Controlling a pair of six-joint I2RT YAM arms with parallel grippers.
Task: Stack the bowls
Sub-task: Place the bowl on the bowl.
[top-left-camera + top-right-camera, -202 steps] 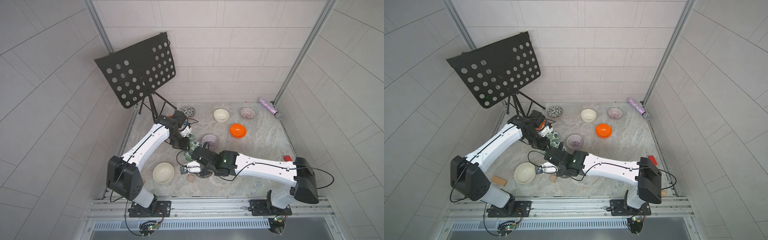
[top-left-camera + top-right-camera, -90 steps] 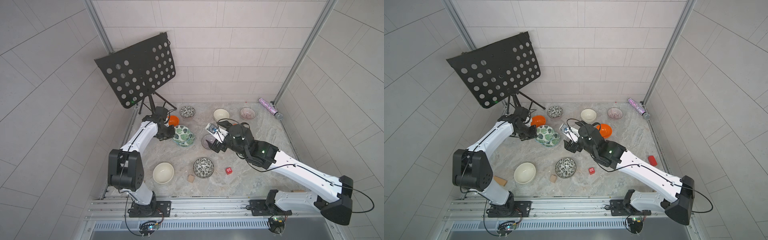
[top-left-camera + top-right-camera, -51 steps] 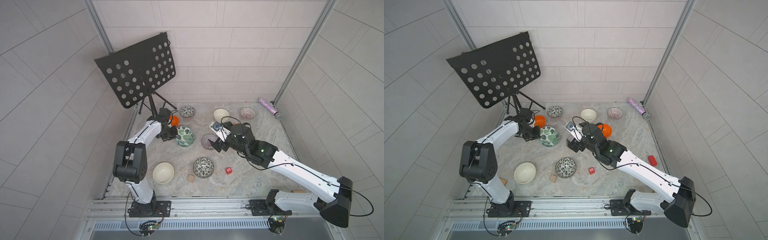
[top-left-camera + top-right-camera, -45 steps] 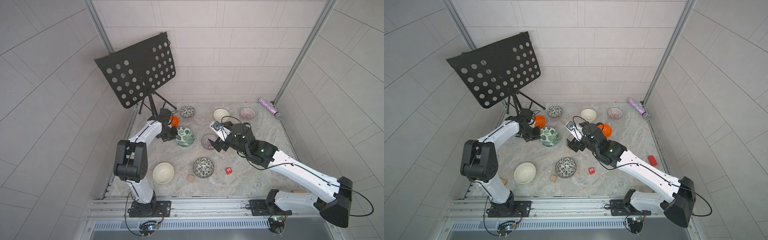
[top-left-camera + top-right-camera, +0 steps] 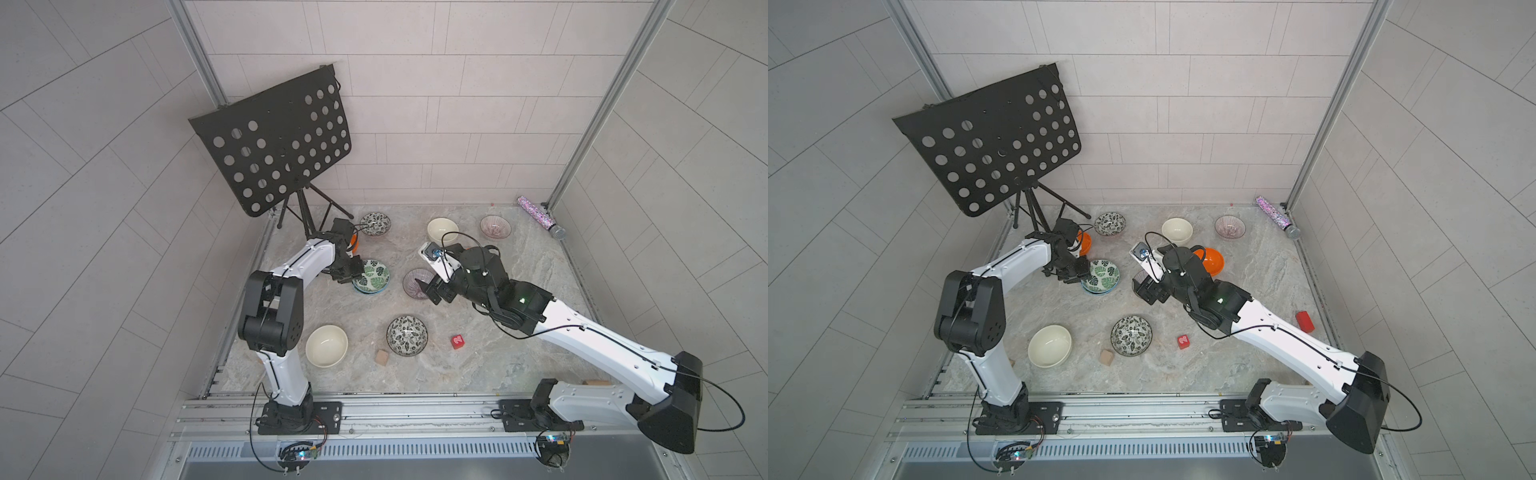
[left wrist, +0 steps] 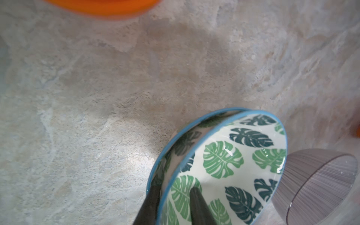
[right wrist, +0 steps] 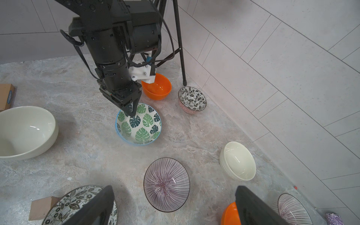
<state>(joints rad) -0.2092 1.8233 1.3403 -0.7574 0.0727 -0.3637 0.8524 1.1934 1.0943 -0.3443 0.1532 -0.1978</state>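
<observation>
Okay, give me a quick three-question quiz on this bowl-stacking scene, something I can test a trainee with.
1. True or false: the two green-leaf bowls sit nested, one inside the other.
2. Which bowl shows centred between the fingers of the open right pincer in its wrist view? A orange, B purple-striped bowl, C green-leaf.
3. How many orange bowls are on the table?
Key: 1 true. 2 B. 3 two.
</observation>
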